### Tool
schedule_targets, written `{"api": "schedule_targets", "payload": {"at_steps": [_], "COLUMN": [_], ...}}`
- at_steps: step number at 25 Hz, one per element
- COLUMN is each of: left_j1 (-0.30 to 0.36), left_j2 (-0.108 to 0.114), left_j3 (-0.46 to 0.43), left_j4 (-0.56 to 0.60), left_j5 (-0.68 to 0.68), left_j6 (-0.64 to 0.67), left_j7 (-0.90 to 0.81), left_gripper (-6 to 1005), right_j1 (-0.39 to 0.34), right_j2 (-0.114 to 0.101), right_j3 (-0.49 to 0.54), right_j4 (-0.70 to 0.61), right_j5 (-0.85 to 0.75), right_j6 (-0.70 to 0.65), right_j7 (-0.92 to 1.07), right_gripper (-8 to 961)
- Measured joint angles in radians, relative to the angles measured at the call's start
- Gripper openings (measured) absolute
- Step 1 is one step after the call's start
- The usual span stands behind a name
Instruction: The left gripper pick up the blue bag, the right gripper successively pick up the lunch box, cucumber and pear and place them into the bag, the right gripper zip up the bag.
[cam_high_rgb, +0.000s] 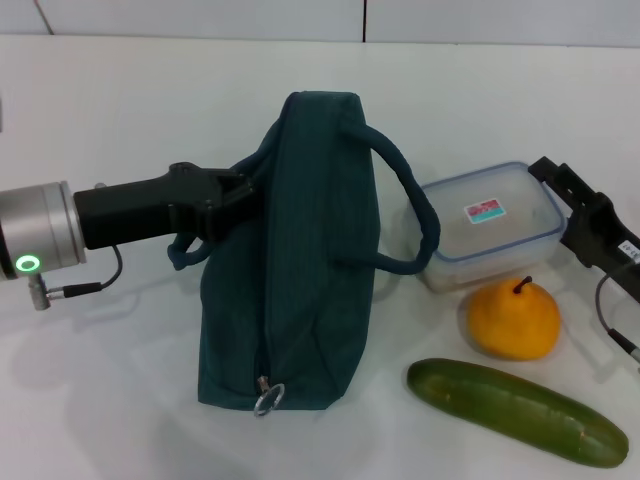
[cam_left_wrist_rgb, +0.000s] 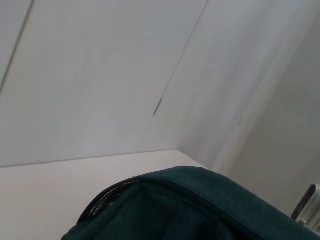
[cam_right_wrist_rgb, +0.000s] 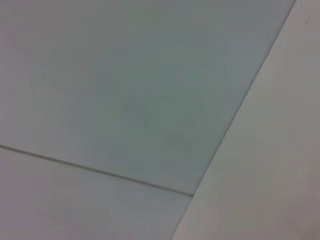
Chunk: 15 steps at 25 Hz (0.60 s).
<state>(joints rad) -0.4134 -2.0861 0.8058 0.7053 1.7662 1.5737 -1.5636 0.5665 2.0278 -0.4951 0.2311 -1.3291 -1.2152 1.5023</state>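
Observation:
The blue bag (cam_high_rgb: 300, 260) stands upright mid-table, its dark fabric also filling the bottom of the left wrist view (cam_left_wrist_rgb: 190, 205). My left gripper (cam_high_rgb: 238, 190) reaches in from the left and is shut on the bag's upper left edge; one handle loop hangs below it. The clear lunch box (cam_high_rgb: 490, 225) with a blue rim lies right of the bag. My right gripper (cam_high_rgb: 562, 205) is open at the box's right end, both fingers beside it. In front of the box sit the orange-yellow pear (cam_high_rgb: 513, 320) and the green cucumber (cam_high_rgb: 515, 410).
A metal zipper ring (cam_high_rgb: 268, 398) hangs at the bag's near bottom corner. The bag's second handle (cam_high_rgb: 415, 215) arches toward the lunch box. The white table (cam_high_rgb: 100, 380) runs back to a wall. The right wrist view shows only pale surfaces.

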Motion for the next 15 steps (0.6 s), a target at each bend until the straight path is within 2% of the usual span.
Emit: {"api": "schedule_targets", "payload": {"at_steps": [1, 4, 15], "left_j1": [0.000, -0.001, -0.003], "left_j2": [0.000, 0.000, 0.000], "left_j3": [0.002, 0.004, 0.004], "left_j4": [0.000, 0.000, 0.000], "left_j5": [0.000, -0.001, -0.002], "left_j6": [0.000, 0.000, 0.000], "left_j7": [0.000, 0.002, 0.002], "left_gripper": [44, 44, 43], "right_j1": [-0.006, -0.010, -0.001], "right_j2": [0.000, 0.000, 0.000], "right_j3": [0.075, 0.111, 0.129], "right_j4": [0.001, 0.001, -0.008], "right_j5": [-0.073, -0.107, -0.118], "right_j6": [0.005, 0.008, 0.002], "right_j7": [-0.001, -0.002, 0.003], "right_gripper": [869, 870, 840]}}
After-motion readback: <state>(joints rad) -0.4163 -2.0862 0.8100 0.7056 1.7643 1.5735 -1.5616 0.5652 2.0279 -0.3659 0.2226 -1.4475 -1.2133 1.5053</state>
